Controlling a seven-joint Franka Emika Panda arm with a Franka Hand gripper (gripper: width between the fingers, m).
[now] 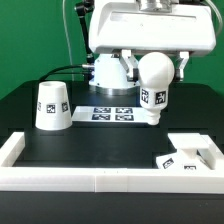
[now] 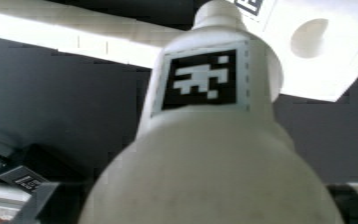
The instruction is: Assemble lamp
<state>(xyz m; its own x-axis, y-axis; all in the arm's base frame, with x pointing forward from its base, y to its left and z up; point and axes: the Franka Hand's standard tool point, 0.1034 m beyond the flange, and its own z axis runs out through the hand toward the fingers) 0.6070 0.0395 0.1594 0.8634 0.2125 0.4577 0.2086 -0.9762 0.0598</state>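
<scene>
The shade [image 1: 52,105] stood wide end down at the exterior view's left, the flat base [image 1: 186,156] lay in the walled table's [image 1: 100,178] right corner, and between them the gripper [image 1: 151,68] clutched the bulb [image 1: 154,97] upright, ball up, stem down.

Mid-front worktop [image 1: 95,145] free; shade [image 1: 52,106] blocks exterior view's left, base [image 1: 190,153] fills right front corner, bulb [image 1: 153,95] upright at right end of marker board [image 1: 112,113]; white rail [image 1: 100,178] bounds front edge
</scene>
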